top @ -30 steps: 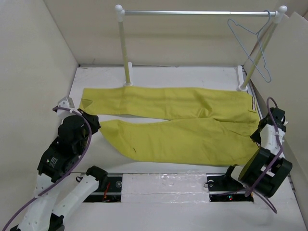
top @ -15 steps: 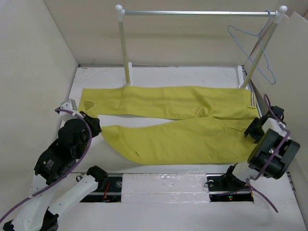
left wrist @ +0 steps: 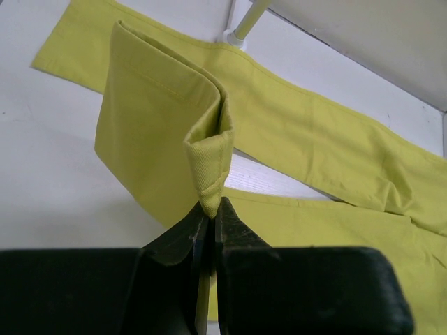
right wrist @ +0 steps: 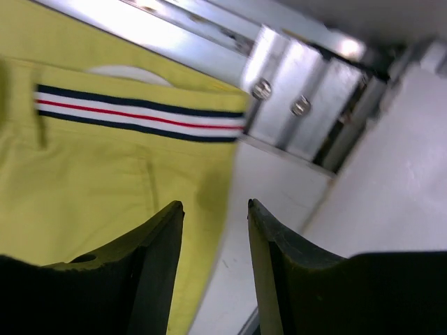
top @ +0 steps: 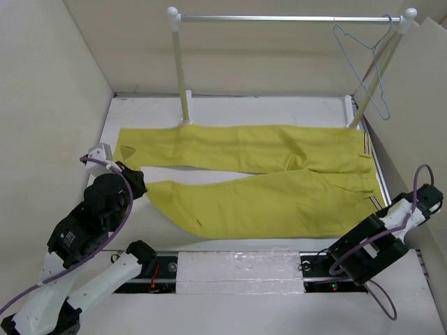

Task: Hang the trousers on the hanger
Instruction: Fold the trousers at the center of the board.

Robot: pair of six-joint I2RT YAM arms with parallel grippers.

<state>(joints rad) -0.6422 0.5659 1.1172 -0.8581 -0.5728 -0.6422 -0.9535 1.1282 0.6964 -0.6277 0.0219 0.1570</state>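
Across the white table [top: 279, 112], spread flat and wide: the mustard-yellow trousers [top: 265, 174], waist out at 3 o'clock, leg ends at 9 o'clock, far leg lying straight, near leg angling toward 8. Up at 12 o'clock, standing along the back edge, the white-posted rail [top: 180, 70] with its metal bar [top: 279, 19]. Hooked over that bar at the 1 o'clock end, well apart from the cloth, the pale blue wire hanger [top: 367, 70], hanging tilted. Down at 8 o'clock, the left gripper [left wrist: 211, 209], fingers pinched together on the hem of the near leg, the cuff folded and standing up off the table above the tips. Over at 4 o'clock, the right gripper [right wrist: 215, 213], fingers apart with nothing between them, poised over the trousers' edge near the navy, white and red striped waistband [right wrist: 140, 115].
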